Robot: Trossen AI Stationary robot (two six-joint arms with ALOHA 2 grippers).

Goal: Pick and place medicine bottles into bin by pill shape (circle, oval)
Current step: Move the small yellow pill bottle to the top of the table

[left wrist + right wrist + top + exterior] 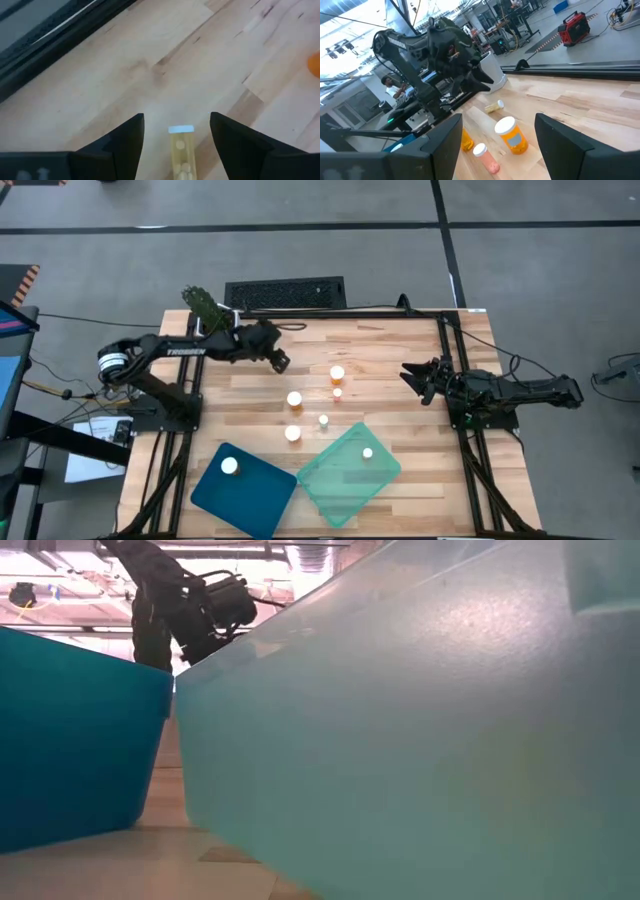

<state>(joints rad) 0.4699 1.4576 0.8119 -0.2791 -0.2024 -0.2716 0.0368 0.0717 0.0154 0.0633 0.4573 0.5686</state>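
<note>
High view looks straight down; low view sits pressed against the trays (400,740) — both show them.

Even overhead light, soft shadows; the teal bin (420,720) looms blurred in the low view.

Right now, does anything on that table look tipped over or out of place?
Yes: one small bottle lies on its side on the wooden table, between the left gripper's open fingers but touching neither. The other bottles on the table stand upright, white caps up. The right gripper waits open at the table's right edge.
</note>
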